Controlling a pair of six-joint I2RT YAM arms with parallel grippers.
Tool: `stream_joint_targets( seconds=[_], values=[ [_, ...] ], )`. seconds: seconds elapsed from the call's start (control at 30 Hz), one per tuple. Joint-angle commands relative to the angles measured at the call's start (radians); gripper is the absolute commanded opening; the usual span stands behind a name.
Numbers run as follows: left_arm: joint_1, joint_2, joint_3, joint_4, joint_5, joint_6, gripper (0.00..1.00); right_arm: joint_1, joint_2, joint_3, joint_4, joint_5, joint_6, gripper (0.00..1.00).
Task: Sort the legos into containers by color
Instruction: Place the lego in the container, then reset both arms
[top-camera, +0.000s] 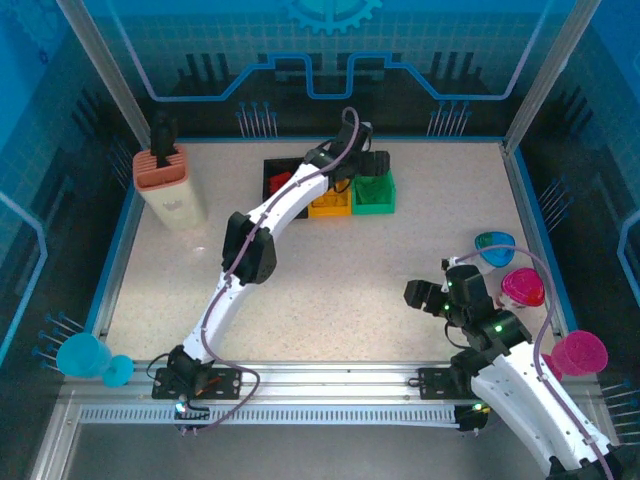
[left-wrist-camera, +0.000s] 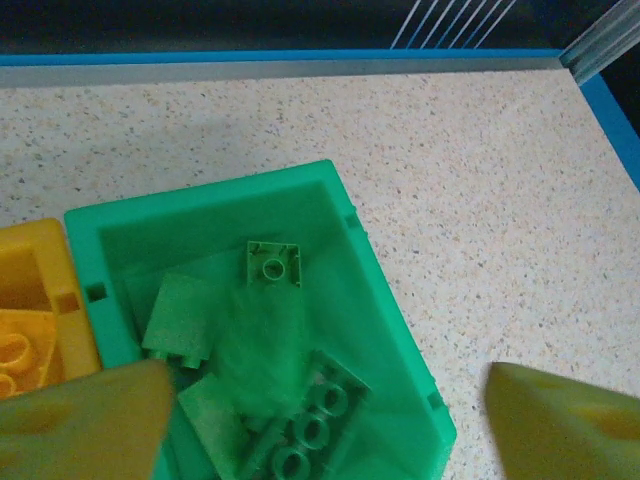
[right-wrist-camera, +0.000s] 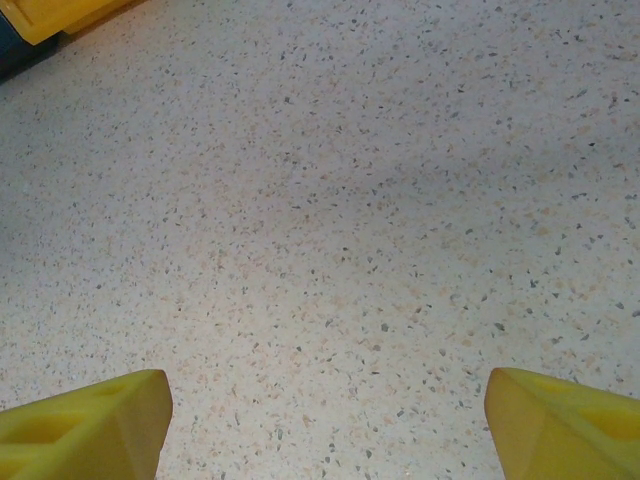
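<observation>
Evidently placed for dropping: left pincer (left-wrist-camera: 325, 405) hangs wide open and empty over the far green bin (left-wrist-camera: 200, 205), where green legos (left-wrist-camera: 273, 265) lie; right pincer (right-wrist-camera: 325, 410) gapes empty above the near surface (right-wrist-camera: 330, 200).

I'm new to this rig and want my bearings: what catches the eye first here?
The left tool hangs open above the green bin, where green bricks lie jumbled. That bin ends a row with a yellow bin and a black bin at the far side of the table. A blue cup and a pink cup stand out beside the right arm.
</observation>
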Motion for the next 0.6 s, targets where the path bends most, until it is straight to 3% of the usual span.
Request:
stream_joint_targets(
  seconds=[0.0, 0.2, 0.57],
  values=[
    [-0.008, -0.025, 0.038, -0.048, 0.039, 0.012, 0.90, 0.018, -0.010, 0.013, -0.023, -0.001, 0.015, 0.82],
    [-0.041, -0.219, -0.142, -0.008, 0.009, 0.101, 0.91, 0.023, 0.015, 0.026, -0.009, 0.013, 0.000, 0.84],
    [-0.069, -0.764, -0.844, 0.323, -0.131, 0.210, 0.96, 0.026, 0.130, 0.136, 0.120, 0.135, -0.190, 1.00]
  ],
)
